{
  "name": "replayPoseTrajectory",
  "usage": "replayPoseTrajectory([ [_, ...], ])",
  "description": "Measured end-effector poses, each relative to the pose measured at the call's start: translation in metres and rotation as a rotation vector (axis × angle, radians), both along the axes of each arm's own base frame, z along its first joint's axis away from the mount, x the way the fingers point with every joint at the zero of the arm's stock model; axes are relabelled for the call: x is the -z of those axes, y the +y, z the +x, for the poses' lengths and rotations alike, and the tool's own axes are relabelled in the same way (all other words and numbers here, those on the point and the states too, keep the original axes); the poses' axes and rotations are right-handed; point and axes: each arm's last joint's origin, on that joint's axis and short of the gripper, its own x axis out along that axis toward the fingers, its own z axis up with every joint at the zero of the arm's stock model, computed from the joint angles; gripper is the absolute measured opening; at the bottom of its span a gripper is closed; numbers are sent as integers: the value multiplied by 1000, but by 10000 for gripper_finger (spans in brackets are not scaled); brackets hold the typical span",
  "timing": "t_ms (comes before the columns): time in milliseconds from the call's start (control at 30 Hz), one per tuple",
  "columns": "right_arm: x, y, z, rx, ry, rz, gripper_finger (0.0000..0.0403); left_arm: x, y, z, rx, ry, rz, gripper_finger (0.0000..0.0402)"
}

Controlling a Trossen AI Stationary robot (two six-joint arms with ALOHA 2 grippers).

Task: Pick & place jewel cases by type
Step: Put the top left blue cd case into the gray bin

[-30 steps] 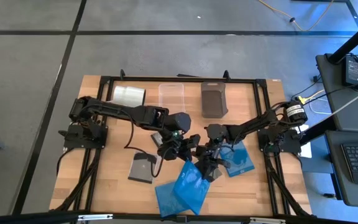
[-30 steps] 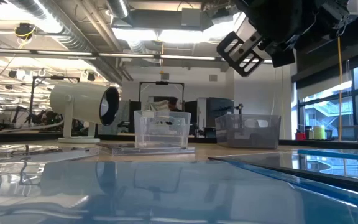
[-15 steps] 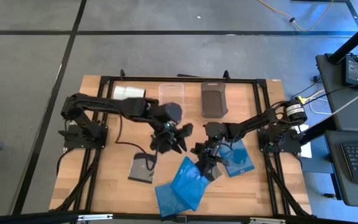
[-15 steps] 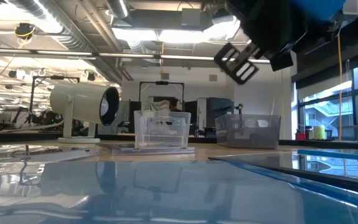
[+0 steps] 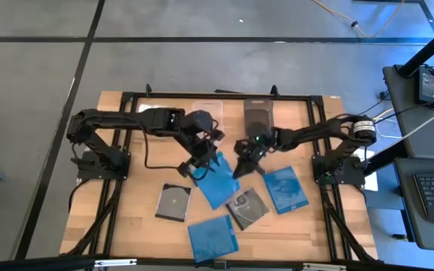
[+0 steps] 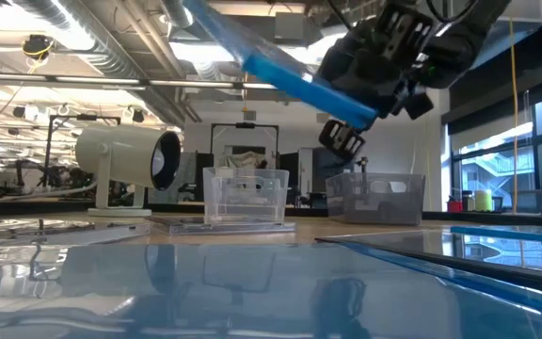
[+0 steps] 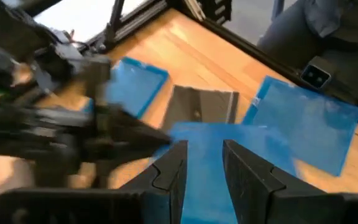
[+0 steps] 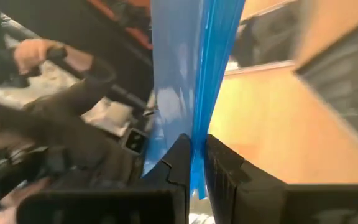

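Note:
My right gripper [image 5: 239, 166] [image 8: 194, 168] is shut on a translucent blue jewel case [image 5: 217, 181] [image 8: 191, 74] lifted over the table's middle. In the low view the case [image 6: 271, 58] slants high above the table. My left gripper [image 5: 197, 166] [image 7: 204, 171] is open at the case's left edge [image 7: 229, 140]. Whether it touches the case, I cannot tell. Flat on the table lie a dark case with a disc [image 5: 173, 202], a dark case with white swirl art [image 5: 247, 207] and two blue cases [image 5: 286, 188] [image 5: 212, 237]. My right gripper pinches the blue case between its two fingers at the case's right edge [image 8: 196, 146] [image 5: 232, 170]. The fingers come from the table's right, slanting down. The case is lifted clear of the table, tilted and seen edge-on between the fingers.
At the far edge stand a clear bin [image 5: 207, 113] and a dark bin [image 5: 258, 119]. A white cylinder [image 5: 148, 110] lies partly hidden behind my left arm. A black frame [image 5: 316, 113] runs around the table. There is bare wood on the near left [image 5: 130, 218].
My right gripper has carried the lifted blue case from over the near middle of the table toward the far edge, uncovering the swirl-art case. My left gripper has drawn back toward the far left and risen.

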Motion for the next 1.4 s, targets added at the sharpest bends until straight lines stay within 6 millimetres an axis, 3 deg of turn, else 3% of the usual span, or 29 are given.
replayPoseTrajectory([
  [167, -19, -24, -21, 224, 23, -210, 35, 23, -1, -10, -36, -59, -41, 102],
  [300, -35, -28, -37, 399, 52, -437, 35, 46, -2, -27, -81, -130, -102, 100],
  [500, -58, -26, -55, 480, 41, -476, 35, 82, -5, -57, -135, -259, -215, 100],
  [767, -77, -39, -88, 817, 196, -506, 35, 125, -8, -81, -192, -353, -330, 98],
  [1100, -118, -72, -131, 1080, 587, -453, 35, 128, -4, -82, -339, -392, -310, 102],
  [1400, -114, -88, -145, 1006, 680, -207, 35, 128, -13, -82, -303, -394, -320, 101],
])
